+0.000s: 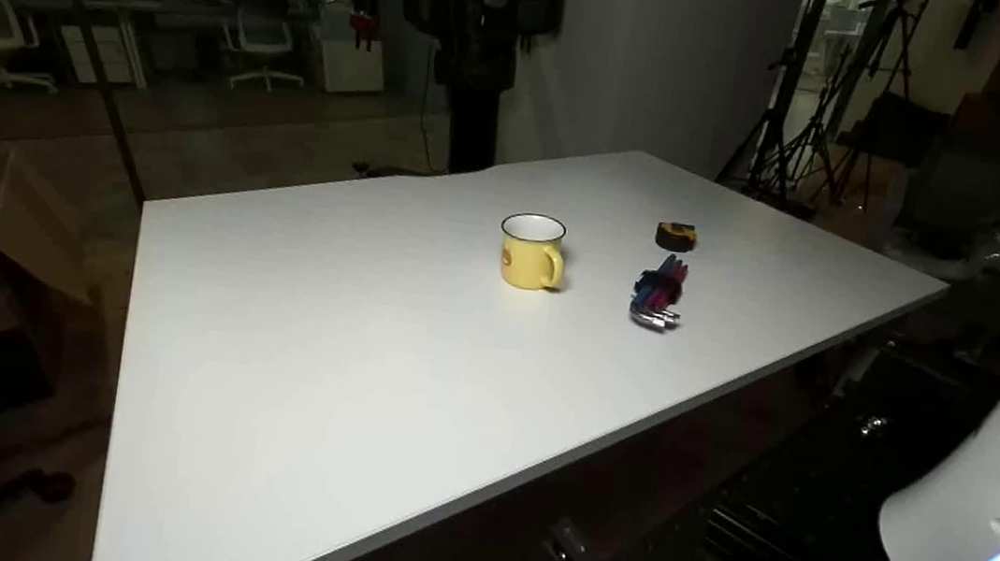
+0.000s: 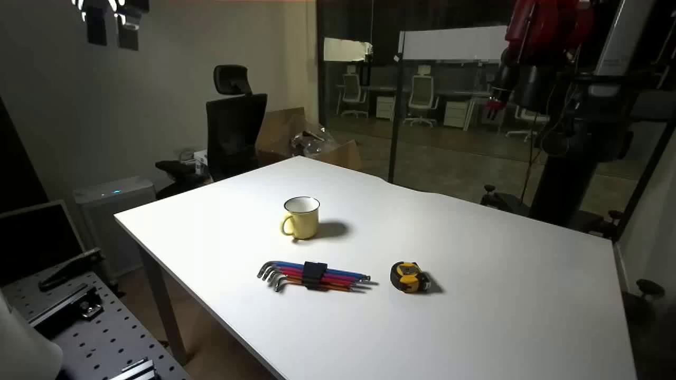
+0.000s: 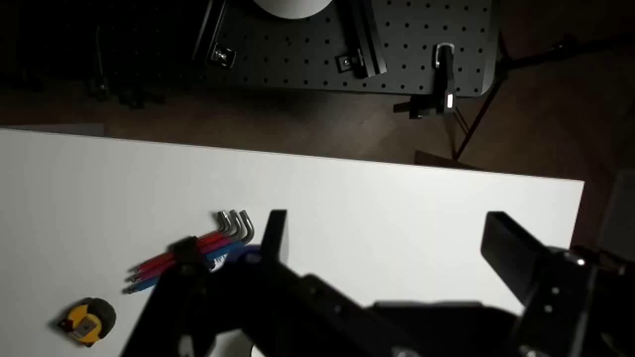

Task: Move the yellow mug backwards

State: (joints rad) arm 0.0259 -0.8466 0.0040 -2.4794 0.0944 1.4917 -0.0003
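The yellow mug point(image 1: 528, 261) stands upright on the white table point(image 1: 311, 372). It also shows in an exterior view point(image 2: 303, 221) with its handle toward the table's near-left edge. In the wrist view only a sliver of a white round shape with a dark rim, probably the mug point(image 3: 256, 352), shows at the bottom edge; the gripper hides the rest. My gripper point(image 3: 386, 233) is open and empty, its fingers wide apart over bare tabletop. In an exterior view the gripper point(image 2: 112, 39) hangs at the top left, high above the table and well apart from the mug.
A set of coloured hex keys point(image 2: 317, 275) in a black holder lies near the mug. A yellow-and-black tape measure point(image 2: 409, 277) lies beyond the keys; both also show in the wrist view. The table's edge point(image 3: 297, 153) and a black perforated base plate point(image 3: 307, 54) lie close by.
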